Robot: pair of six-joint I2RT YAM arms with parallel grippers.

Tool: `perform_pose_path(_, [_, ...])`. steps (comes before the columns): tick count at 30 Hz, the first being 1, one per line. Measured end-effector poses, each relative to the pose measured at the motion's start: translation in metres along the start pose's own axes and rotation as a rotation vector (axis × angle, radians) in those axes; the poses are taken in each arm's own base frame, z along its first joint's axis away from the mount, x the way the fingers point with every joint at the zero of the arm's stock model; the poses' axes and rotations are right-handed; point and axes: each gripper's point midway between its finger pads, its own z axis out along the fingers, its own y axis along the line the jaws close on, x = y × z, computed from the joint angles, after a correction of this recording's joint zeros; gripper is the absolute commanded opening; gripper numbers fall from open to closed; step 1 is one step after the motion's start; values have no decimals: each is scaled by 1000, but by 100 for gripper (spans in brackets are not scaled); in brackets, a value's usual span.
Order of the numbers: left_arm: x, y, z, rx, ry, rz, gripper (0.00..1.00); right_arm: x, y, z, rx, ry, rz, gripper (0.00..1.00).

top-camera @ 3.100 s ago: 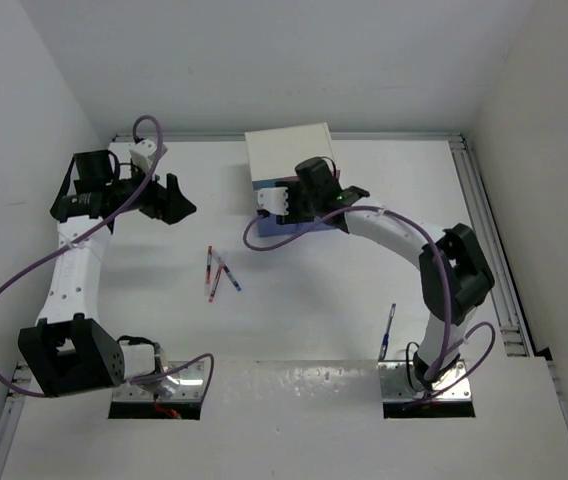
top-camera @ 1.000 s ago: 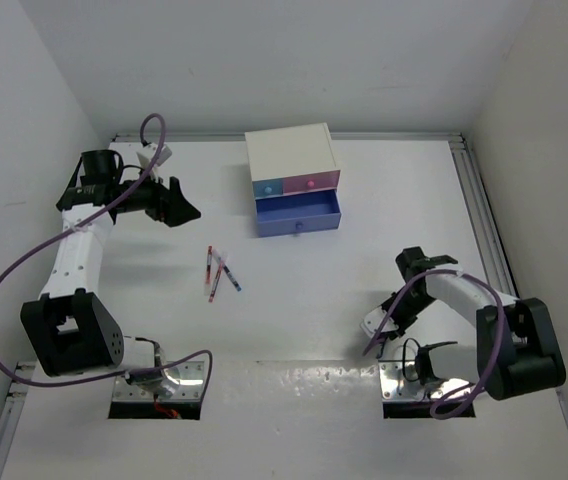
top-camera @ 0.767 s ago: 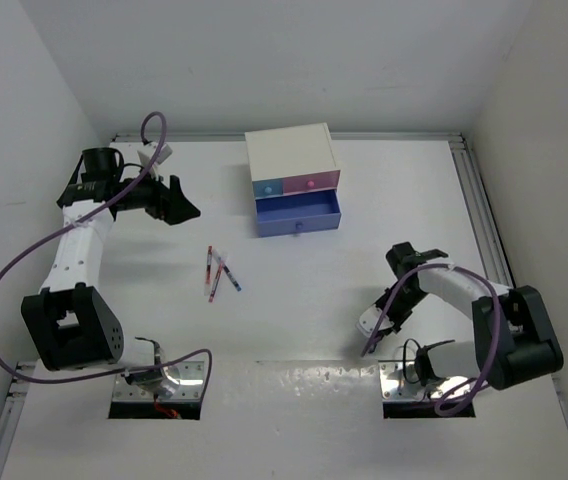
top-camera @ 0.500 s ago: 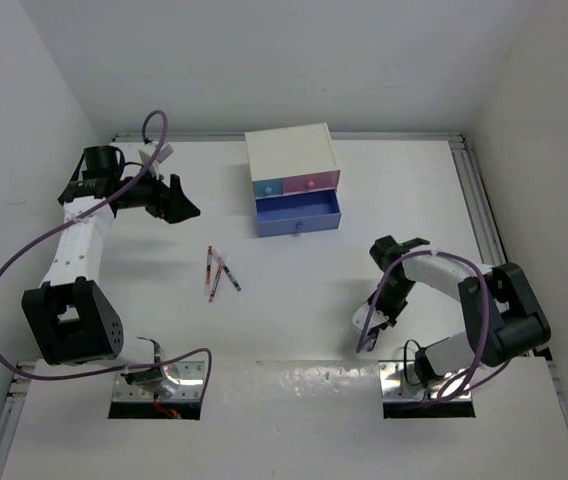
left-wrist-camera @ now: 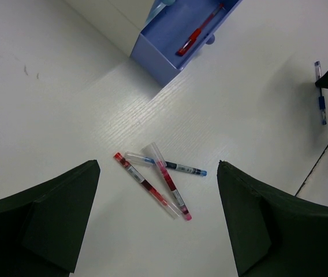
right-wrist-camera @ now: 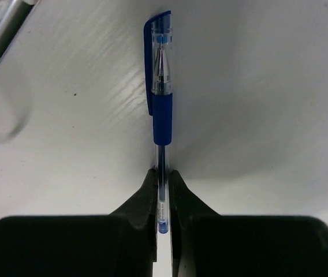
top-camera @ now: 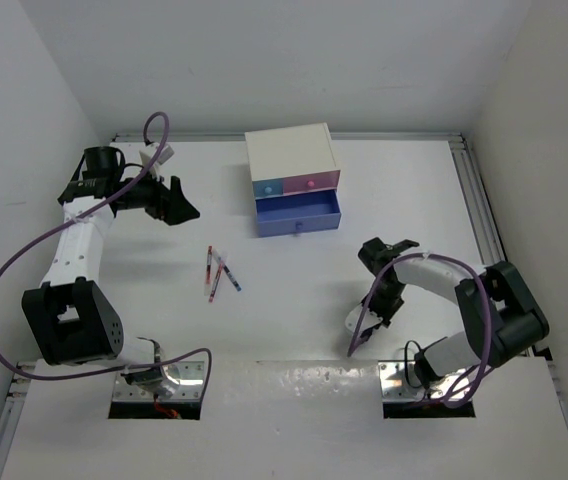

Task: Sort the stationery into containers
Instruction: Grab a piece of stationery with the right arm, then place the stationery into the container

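Note:
A white cabinet (top-camera: pixel 289 150) stands at the back, its light-blue drawer (top-camera: pixel 267 186) and pink drawer (top-camera: pixel 310 183) closed. The wide periwinkle drawer (top-camera: pixel 299 212) is pulled out, and a red pen (left-wrist-camera: pixel 196 36) lies inside it. Two red pens (left-wrist-camera: pixel 146 184) and a thin blue pen (left-wrist-camera: pixel 178 168) lie crossed mid-table (top-camera: pixel 219 273). My right gripper (right-wrist-camera: pixel 162 179) is shut on the rear end of a blue capped pen (right-wrist-camera: pixel 162 115), low over the table at front right (top-camera: pixel 385 305). My left gripper (top-camera: pixel 179 205) hovers open at the back left, nothing between its fingers (left-wrist-camera: pixel 48 219).
A metal rail (top-camera: pixel 484 230) runs along the table's right edge. White walls close in the back and both sides. Grey mounting plates (top-camera: pixel 159 385) sit at the near edge by the arm bases.
The right arm swung away from the cabinet over the blue pen at front right and its jaws closed on it. The left arm stayed almost still, open.

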Motion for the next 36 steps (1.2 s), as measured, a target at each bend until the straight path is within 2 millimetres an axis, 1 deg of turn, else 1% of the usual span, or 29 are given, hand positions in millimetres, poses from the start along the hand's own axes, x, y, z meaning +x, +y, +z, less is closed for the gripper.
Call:
perform_pose_path(3, [0, 0, 0, 0, 0, 2, 89, 0, -7, -3, 29, 7, 62, 0])
perform_pose_path(5, [0, 0, 0, -1, 0, 2, 89, 2, -24, -13, 78, 9, 118, 0])
perform_pose_path(6, [0, 0, 0, -1, 0, 1, 89, 3, -38, -25, 113, 8, 152, 0])
perform_pose_path(8, [0, 0, 0, -1, -1, 1, 89, 6, -77, -56, 231, 13, 194, 0])
perform_pose_path(11, [-2, 1, 0, -2, -6, 1, 89, 14, -150, -125, 472, 29, 234, 0])
perform_pose_path(13, [-3, 2, 0, -3, -12, 3, 89, 18, -186, -165, 601, 37, 248, 0])
perform_pose_path(15, [-5, 3, 1, -3, -17, -1, 89, 23, -214, -191, 684, 41, 265, 0])
perform_pose_path(17, [-5, 4, 2, -6, -17, -5, 89, 29, -242, -207, 746, 44, 276, 0])
perform_pose_path(19, [-4, 6, 3, -13, -14, -9, 89, 36, -264, -210, 769, 45, 289, 0])
perform_pose_path(20, [-3, 8, 2, -19, -12, -11, 89, 42, -275, -208, 773, 46, 299, 0])
perform_pose_path(23, [-2, 12, 2, -42, -5, -19, 88, 59, -301, -193, 770, 57, 328, 0])
perform_pose_path(27, [0, 19, 0, -78, 1, -37, 89, 74, -314, -167, 733, 67, 362, 0])
perform_pose_path(29, [4, 22, 0, -94, 6, -45, 89, 78, -316, -158, 718, 69, 373, 2])
perform_pose_path(31, [12, 23, 1, -104, 18, -56, 89, 79, -315, -154, 710, 74, 384, 12])
perform_pose_path(32, [15, 23, 1, -107, 25, -55, 89, 79, -315, -153, 711, 74, 392, 26])
perform_pose_path(33, [18, 22, 0, -105, 31, -48, 89, 79, -314, -152, 712, 74, 401, 33])
perform_pose_path(34, [21, 21, 0, -102, 37, -29, 89, 78, -315, -151, 715, 72, 406, 38])
perform_pose_path(36, [21, 18, -3, -98, 38, 19, 89, 76, -312, -145, 707, 64, 430, 45])
